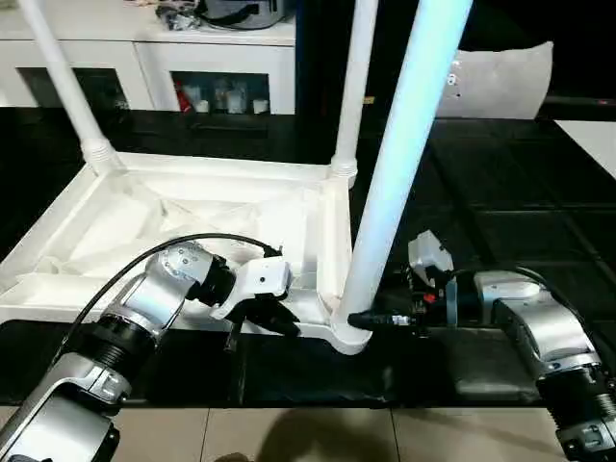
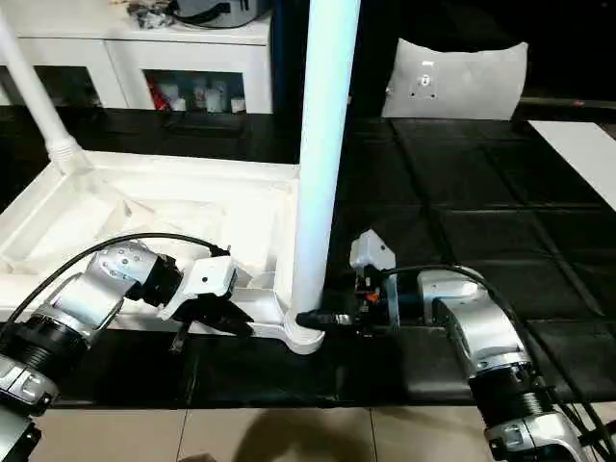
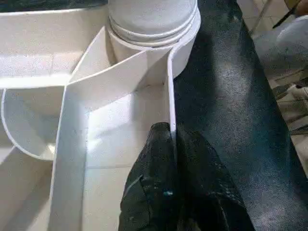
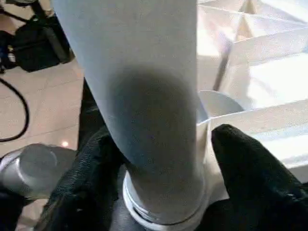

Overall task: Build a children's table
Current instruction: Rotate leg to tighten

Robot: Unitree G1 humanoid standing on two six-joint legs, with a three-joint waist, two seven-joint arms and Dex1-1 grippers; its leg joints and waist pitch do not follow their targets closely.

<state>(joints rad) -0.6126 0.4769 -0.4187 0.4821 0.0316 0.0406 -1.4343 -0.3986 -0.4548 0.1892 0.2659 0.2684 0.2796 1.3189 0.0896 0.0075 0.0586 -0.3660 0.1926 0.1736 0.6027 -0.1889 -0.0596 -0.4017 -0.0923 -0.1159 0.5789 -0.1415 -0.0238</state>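
At lower centre, the left hand [image 1: 274, 318] pinches the upturned tabletop [image 1: 144, 226] rim to steady it, while the right hand [image 4: 159, 183], fingers spread around the near leg [image 1: 404, 164], seats it in its socket.

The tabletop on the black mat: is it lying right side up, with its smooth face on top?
No. The tabletop lies upside down, its ribbed underside facing up, and legs stand up out of its corner sockets.

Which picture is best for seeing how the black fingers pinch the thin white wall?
The left wrist view: the left gripper is shut on the table top's rim, one finger each side. Both eye views show that gripper small and from the side. The right wrist view shows the leg instead.
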